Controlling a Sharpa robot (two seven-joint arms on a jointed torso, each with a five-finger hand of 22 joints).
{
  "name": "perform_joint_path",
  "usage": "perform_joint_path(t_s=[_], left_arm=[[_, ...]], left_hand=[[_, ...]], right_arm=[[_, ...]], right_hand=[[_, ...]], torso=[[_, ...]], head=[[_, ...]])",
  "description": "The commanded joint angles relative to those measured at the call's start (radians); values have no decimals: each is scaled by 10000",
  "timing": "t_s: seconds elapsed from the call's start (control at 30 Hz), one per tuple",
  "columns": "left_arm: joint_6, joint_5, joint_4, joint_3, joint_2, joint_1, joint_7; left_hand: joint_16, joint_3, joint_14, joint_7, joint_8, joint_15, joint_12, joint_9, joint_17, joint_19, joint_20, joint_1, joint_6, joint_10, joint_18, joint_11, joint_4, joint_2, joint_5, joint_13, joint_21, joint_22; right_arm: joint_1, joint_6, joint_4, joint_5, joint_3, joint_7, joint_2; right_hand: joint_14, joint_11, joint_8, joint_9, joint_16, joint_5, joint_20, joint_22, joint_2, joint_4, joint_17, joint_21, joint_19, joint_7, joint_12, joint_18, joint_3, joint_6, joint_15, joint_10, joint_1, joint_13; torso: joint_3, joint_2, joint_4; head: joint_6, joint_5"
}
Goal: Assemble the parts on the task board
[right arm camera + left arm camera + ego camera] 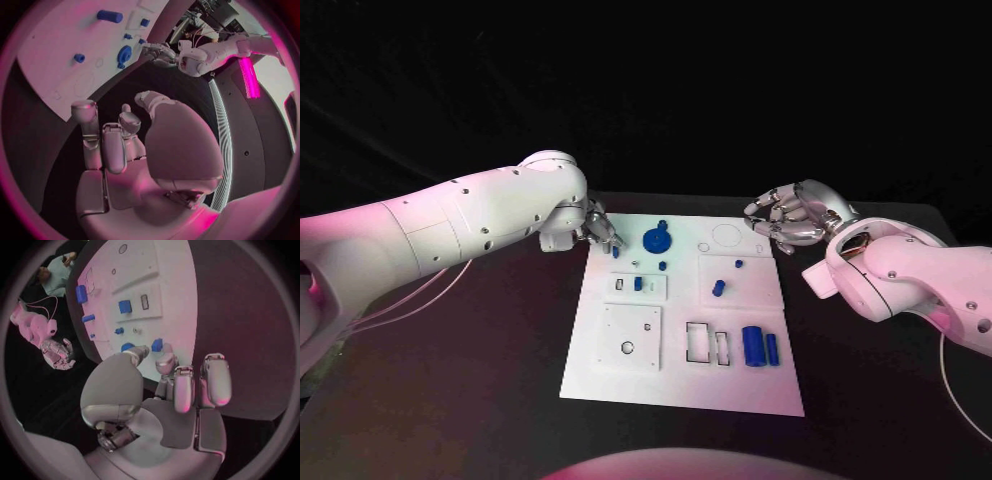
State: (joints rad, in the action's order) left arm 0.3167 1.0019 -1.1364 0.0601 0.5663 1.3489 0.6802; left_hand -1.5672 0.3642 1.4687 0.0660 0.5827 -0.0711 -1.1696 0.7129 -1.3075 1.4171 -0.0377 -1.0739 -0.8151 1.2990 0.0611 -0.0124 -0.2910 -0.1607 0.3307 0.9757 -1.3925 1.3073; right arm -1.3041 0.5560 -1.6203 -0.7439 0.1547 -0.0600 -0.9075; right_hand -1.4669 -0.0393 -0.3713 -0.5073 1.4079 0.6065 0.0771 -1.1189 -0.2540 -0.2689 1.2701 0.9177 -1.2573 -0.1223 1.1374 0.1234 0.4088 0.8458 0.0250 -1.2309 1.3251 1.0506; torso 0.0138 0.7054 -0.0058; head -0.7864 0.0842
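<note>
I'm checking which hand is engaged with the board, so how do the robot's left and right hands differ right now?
The left hand reaches over the task board's far left corner, fingers by a small blue part; whether it touches it is unclear. The right hand hangs off the board's far right corner, over black table. The left's fingers point down at the board; the right's curl inward on nothing. Both are silver, on white arms.

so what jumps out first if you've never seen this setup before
The white task board lies mid-table, dotted with small blue parts, the biggest a round blue piece near its far edge and two blue cylinders toward its near right. The left hand sits at the board's far left corner by a small blue part. The right hand hovers off the far right corner, fingers curled and holding nothing.
</note>
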Motion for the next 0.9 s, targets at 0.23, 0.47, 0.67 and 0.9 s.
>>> perform_joint_path(t_s=[0.23,0.47,0.67,0.9], left_arm=[[-110,-68,-10,-2,-64,-16,-216],[-258,-230,-20,-3,-64,-20,-284],[-318,-314,-21,-3,-60,-21,-350],[-404,-417,-58,1,-7,-22,-400]], left_hand=[[-36,113,1021,-25,-33,37,-4,-68,-2633,20,-82,-488,-178,-44,-35,0,73,116,-63,31,60,745],[-36,789,1021,-157,259,-46,-27,26,-2633,40,-8,-1485,-260,-26,-36,-97,250,438,-1188,45,75,792],[-36,2007,1021,-204,624,-80,-6,231,-2633,41,46,-2087,-136,-4,-31,-140,716,483,-1685,14,117,822],[-36,3521,1021,-149,1203,-46,6,676,-2633,52,12,-2010,95,95,-37,-95,1400,294,-1547,-1,145,878]], right_arm=[[6,-119,6,-50,0,49,26],[6,-145,8,-50,0,36,28],[6,-162,13,-51,0,26,31],[6,-172,22,-52,0,22,39]], right_hand=[[-202,7,-46,-9,-43,36,-10,11,6,-9,-1,-30,7,-11,24,178,42,-82,65,-20,-74,-7],[-202,7,-46,-9,-43,36,-10,11,6,-9,-1,-30,7,-11,24,178,42,-82,65,-20,-74,-7],[-201,9,-69,-23,-52,41,-11,22,5,6,-8,-53,10,-9,27,182,74,-93,67,-19,-96,-15],[-201,9,-69,-23,-52,41,-11,22,5,6,-8,-53,10,-9,27,182,74,-93,67,-19,-96,-15]], torso=[[7,-8,-6],[6,5,-7],[7,5,5],[7,-7,-3]], head=[[8,32],[16,18],[7,17],[-9,30]])
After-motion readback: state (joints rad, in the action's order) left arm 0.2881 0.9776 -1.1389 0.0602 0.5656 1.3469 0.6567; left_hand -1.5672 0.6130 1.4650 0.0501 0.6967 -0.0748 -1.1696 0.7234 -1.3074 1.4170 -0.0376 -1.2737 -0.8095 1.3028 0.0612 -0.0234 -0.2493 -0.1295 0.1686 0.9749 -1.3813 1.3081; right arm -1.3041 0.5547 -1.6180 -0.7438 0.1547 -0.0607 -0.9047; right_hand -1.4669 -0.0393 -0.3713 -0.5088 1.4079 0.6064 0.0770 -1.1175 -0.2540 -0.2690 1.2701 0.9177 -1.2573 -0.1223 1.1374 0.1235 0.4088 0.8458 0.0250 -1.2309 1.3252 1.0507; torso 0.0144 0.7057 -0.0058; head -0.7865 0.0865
